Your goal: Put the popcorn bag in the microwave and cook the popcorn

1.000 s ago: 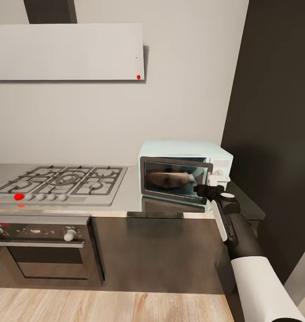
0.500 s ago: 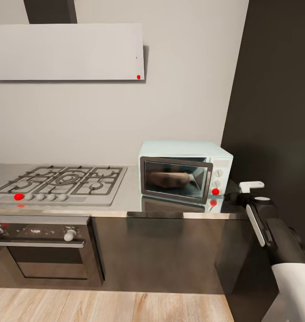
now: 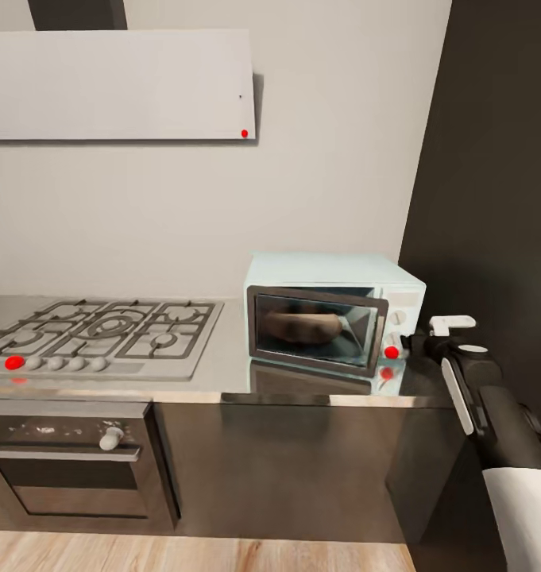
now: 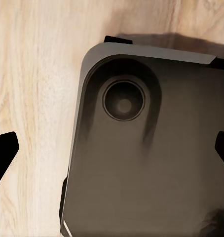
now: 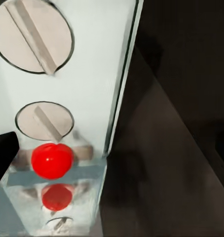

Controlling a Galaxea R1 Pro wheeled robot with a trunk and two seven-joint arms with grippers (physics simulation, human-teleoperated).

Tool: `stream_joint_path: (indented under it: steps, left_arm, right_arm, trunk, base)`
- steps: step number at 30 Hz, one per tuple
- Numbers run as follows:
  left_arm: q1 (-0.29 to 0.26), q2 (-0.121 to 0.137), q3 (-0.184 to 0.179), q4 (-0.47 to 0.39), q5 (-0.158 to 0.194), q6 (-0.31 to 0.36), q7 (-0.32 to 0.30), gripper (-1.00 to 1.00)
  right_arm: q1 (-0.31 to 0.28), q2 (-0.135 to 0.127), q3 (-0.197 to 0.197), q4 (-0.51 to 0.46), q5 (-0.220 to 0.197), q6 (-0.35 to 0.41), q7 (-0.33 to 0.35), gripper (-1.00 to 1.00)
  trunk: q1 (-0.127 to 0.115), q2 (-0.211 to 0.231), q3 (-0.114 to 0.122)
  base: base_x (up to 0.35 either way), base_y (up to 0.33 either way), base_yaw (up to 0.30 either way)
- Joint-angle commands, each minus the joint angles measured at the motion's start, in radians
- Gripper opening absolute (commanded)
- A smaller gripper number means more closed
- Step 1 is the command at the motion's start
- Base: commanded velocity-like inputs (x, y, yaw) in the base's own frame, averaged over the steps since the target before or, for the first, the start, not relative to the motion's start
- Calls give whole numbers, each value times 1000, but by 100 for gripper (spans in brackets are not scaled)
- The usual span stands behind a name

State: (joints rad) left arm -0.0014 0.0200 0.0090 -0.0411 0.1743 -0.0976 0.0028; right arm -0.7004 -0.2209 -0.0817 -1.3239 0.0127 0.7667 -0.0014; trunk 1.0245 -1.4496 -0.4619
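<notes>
The microwave (image 3: 334,318) stood on the grey bench (image 3: 222,373) with its dark glass door slightly ajar, and a tan-brown shape behind the glass was most likely the popcorn bag (image 3: 303,326), lying inside the cavity. A second earlier the right tool (image 3: 441,340) had been up against the side panel with the knobs; half a second earlier it had come away to the right, and a round button (image 3: 392,352) at the foot of that panel showed red, with its reflection on the bench just below. At this moment the right tool hung just beside the microwave's right edge, apart from it, and the whole picture had shifted a little, so the camera had moved as well. In the right wrist view the two knobs (image 5: 33,37) and the red button (image 5: 52,160) sat close ahead; a dark fingertip showed at each side edge, so the right tool was spread open. The left tool (image 4: 112,153) hung spread and empty over wooden floor (image 4: 38,74), above a dark part of the robot's own body. The red button was still to be pressed; heating had not begun.
</notes>
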Motion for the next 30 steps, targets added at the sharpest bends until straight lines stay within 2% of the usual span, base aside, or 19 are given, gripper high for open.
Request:
stream_joint_path:
  steps: [1, 4, 9, 13, 14, 16, 21, 28, 29, 30]
  left_arm:
    - [0, 0, 0, 0, 5, -2, 0, 100]
    - [0, 0, 0, 0, 4, -2, 0, 100]
    - [0, 0, 0, 0, 4, -2, 0, 100]
    - [0, -1, 0, 0, 4, -2, 0, 100]
    - [0, -1, 0, 0, 4, -2, 0, 100]
    - [0, -2, -1, 0, 4, -2, 0, 100]
    - [0, -2, -2, 0, 2, -2, 0, 100]
    - [0, -4, 1, -1, 4, -2, 2, 100]
    - [0, 0, 6, -8, 6, -2, 1, 100]
    - [0, -1, 7, -7, 6, -3, 1, 100]
  right_arm:
    - [-1, 1, 0, -1, 1, 2, 0, 100]
    - [0, 1, 1, -1, -1, -2, 13, 100]
    - [0, 14, 1, -2, 0, -8, 163, 100]
    - [0, 18, -1, -2, 0, -10, 239, 100]
    - [0, 17, -1, -2, 0, -10, 298, 100]
    - [0, 17, -2, -2, 1, -10, 344, 100]
    - [-1, 15, -3, -2, 2, -11, 411, 100]
    - [-1, 16, -3, -1, 6, -12, 415, 100]
    - [-1, 21, -123, 3, 54, -27, 414, 100]
    - [-1, 17, -129, -2, 88, -30, 416, 100]
  trunk:
    - [1, 0, -1]
    - [1, 0, -1]
    - [1, 0, -1]
    - [1, 0, -1]
    - [1, 0, -1]
    - [1, 0, -1]
    - [1, 0, -1]
    - [1, 0, -1]
    - [1, 0, -1]
    - [1, 0, -1]
  base:
    - [279, 0, 0]
    - [142, 0, 0]
    - [14, 0, 0]
    - [1, 0, 0]
    - [0, 0, 0]
    - [0, 0, 0]
    - [0, 0, 0]
    - [-218, 105, 0]
    - [0, 0, 0]
    - [0, 0, 0]
